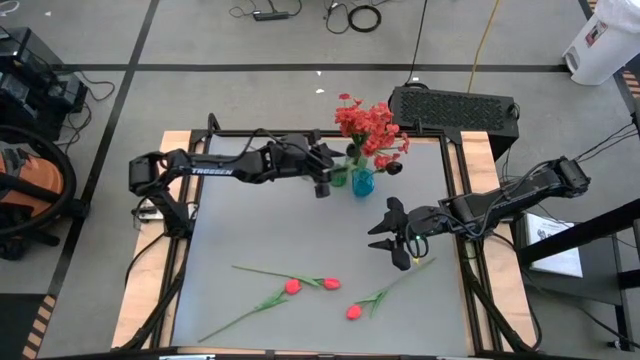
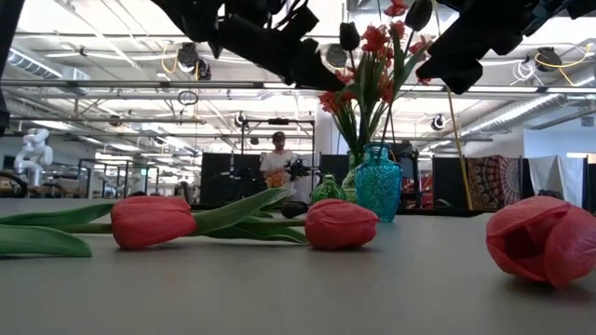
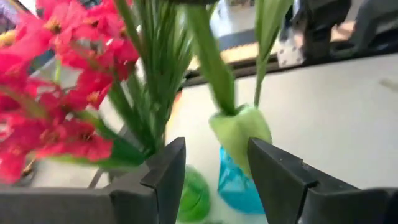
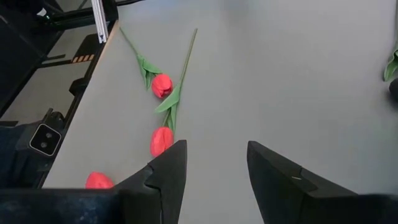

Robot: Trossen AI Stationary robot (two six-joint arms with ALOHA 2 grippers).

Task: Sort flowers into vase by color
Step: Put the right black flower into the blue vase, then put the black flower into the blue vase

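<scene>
A: Where are the flowers?
B: The red clustered blossoms stand in the vases at the far middle of the counter: a teal vase and, just beside it, a green vase. Which vase holds them I cannot tell. Three pinkish-red tulips lie flat near the front edge: one tulip and a second tulip close together, their stems spreading apart, and a third tulip a little to the right.
A: And the left tool?
B: The left tool hangs just beside the green vase, fingers apart, with green stems and a pale green leaf between them, touching nothing that I can see.
A: The right one?
B: The right tool hovers over bare counter right of centre, fingers apart and empty, well apart from the tulips.
A: Anything behind?
B: A person stands far back in the room.
</scene>
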